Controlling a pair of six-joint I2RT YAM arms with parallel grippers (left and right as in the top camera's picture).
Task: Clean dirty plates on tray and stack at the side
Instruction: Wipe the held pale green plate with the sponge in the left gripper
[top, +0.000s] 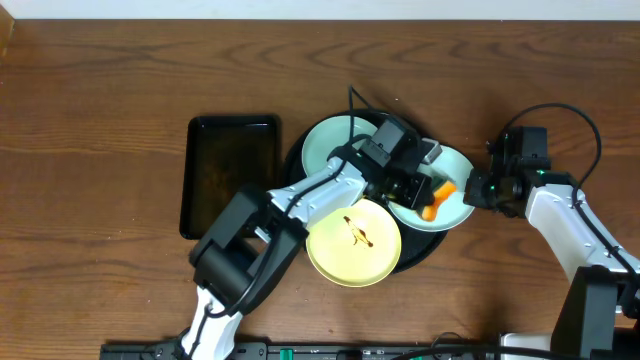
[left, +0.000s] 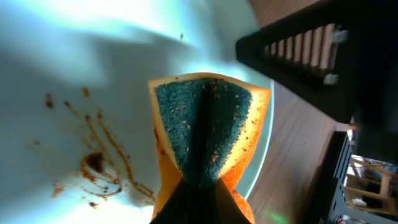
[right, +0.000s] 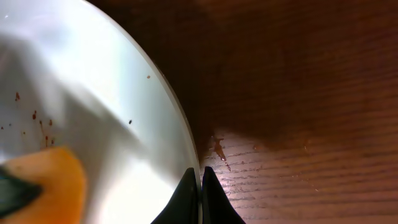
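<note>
Three plates lie on the round black tray (top: 428, 247): a mint plate (top: 325, 145) at the back left, a yellow plate (top: 352, 243) with brown streaks at the front, and a mint plate (top: 456, 210) at the right. My left gripper (top: 432, 200) is shut on an orange sponge (top: 438, 198) with a green scrub face (left: 202, 134), pressed on the right mint plate (left: 74, 81) beside brown dirt streaks (left: 99, 165). My right gripper (right: 200, 186) is shut on that plate's right rim (right: 180, 140), also seen overhead (top: 478, 190).
A rectangular black tray (top: 232, 170) lies left of the round tray. Brown wooden table (top: 120, 90) surrounds everything. A small brown stain (right: 219, 149) marks the wood next to the plate rim.
</note>
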